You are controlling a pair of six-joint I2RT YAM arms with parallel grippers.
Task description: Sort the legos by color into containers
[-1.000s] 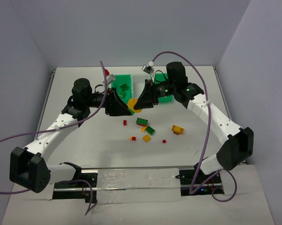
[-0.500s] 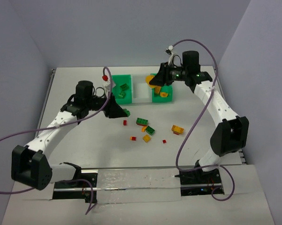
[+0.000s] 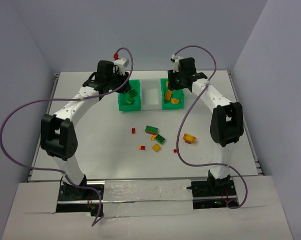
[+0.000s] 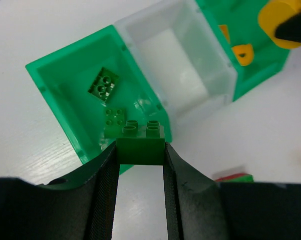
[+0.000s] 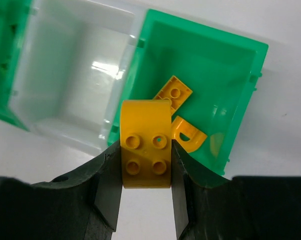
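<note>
Three joined bins stand at the table's back: a left green bin (image 3: 123,104), a white middle bin (image 3: 151,103) and a right green bin (image 3: 176,105). My left gripper (image 4: 140,150) is shut on a green brick (image 4: 140,144) above the near edge of the left green bin (image 4: 60,95), which holds two green bricks (image 4: 103,85). My right gripper (image 5: 146,155) is shut on a yellow half-disc brick (image 5: 145,145) over the near edge of the right green bin (image 5: 225,65), which holds orange pieces (image 5: 174,92). Loose green bricks (image 3: 152,130), orange bricks (image 3: 190,138) and red bits (image 3: 133,131) lie on the table.
Purple cables loop from both arms over the table sides. The white bin (image 4: 175,55) shows nothing inside. The arm bases stand at the near edge, beside a shiny strip (image 3: 147,192).
Both arms have swung from the table's middle to the back, over the bins. The left carried the green brick to the left bin; the right carried the yellow piece to the right bin.
</note>
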